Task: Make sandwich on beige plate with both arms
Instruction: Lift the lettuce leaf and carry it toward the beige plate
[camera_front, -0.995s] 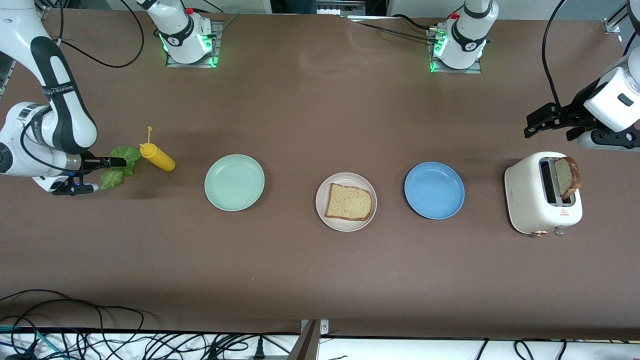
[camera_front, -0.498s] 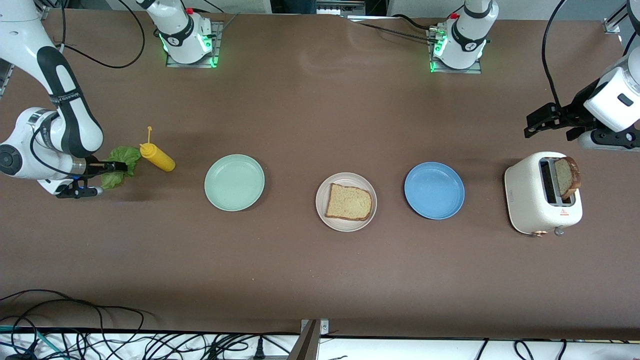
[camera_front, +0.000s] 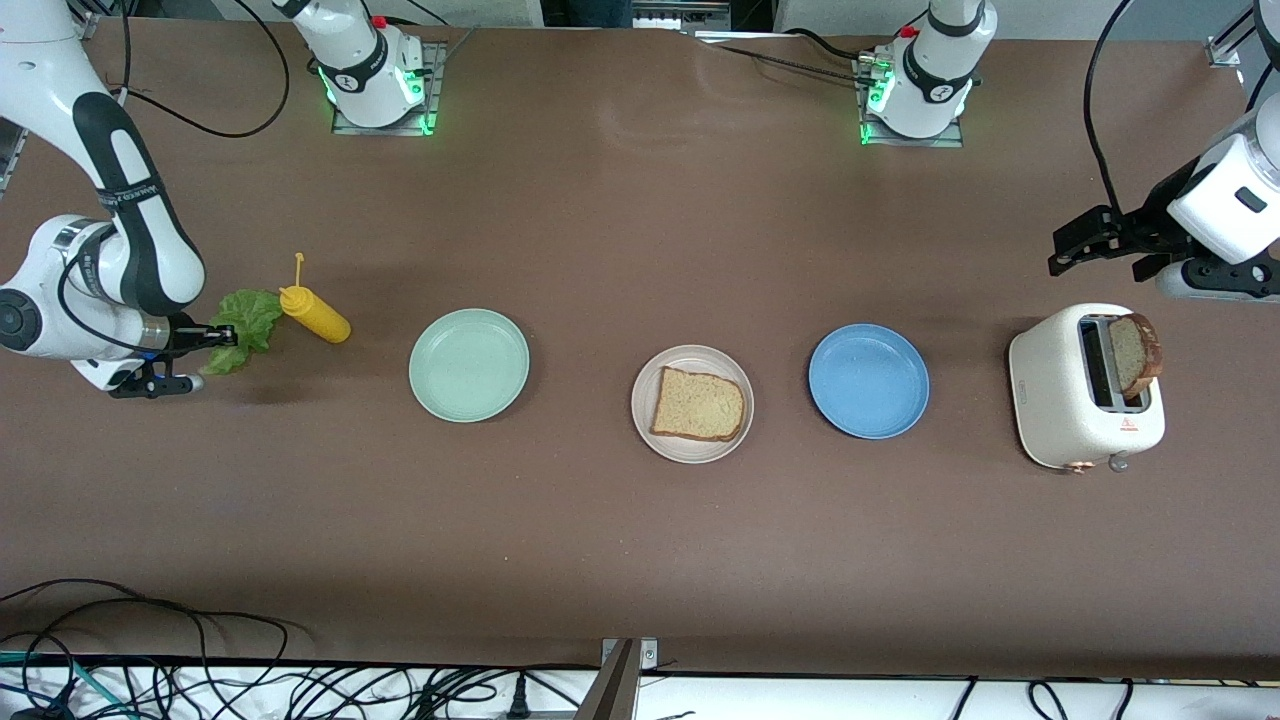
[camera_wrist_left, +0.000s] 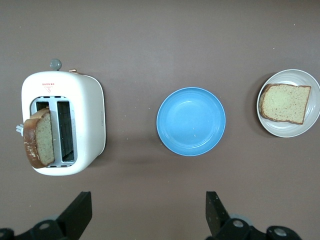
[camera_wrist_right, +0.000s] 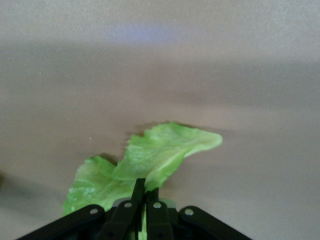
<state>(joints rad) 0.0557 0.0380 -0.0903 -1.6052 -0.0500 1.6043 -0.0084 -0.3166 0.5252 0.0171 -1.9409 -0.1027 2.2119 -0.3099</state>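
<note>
Right claw (camera_front: 222, 335) now pinches the lettuce (camera_front: 246, 322) it straddled a second ago; left claw (camera_front: 1090, 243) waits spread over the tabletop (camera_front: 600, 220) near the toaster (camera_front: 1070, 390).

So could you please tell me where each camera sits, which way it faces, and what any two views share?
Front view: high across the table, facing both arms' bases and the whole table.
Left wrist view: looks down on toaster, blue plate and beige plate, which the front view shares; open left end effector.
Right wrist view: low over lettuce; right end effector shut on it.

R gripper (camera_front: 222, 335) low at R arm's table end, fingers pinched together; L gripper (camera_wrist_left: 149, 217) waits up high, fingers spread wide.
</note>
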